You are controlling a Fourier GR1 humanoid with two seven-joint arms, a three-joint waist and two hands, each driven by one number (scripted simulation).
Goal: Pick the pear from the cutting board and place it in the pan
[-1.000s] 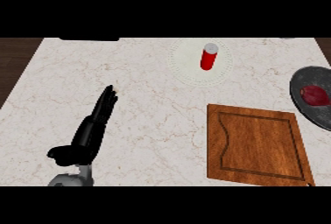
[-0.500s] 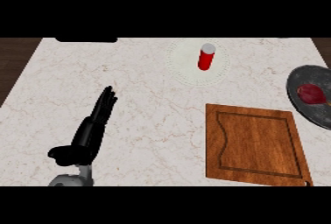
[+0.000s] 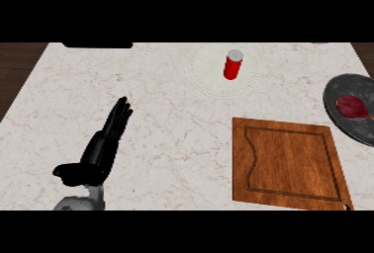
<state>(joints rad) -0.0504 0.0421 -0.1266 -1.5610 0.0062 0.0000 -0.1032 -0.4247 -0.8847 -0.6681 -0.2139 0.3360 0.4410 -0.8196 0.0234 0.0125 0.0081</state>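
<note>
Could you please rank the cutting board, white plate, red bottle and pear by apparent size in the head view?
1. cutting board
2. white plate
3. red bottle and pear look about alike; I would not rank them.

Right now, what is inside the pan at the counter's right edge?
A red pear lies in the dark pan. The pan's right part is cut off by the view's edge, so anything there is unseen.

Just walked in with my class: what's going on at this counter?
Nothing is being handled right now. The pear lies in the pan at the counter's right edge, off the cutting board. The left hand rests open on the left side, fingers straight. The right hand is out of view.
</note>
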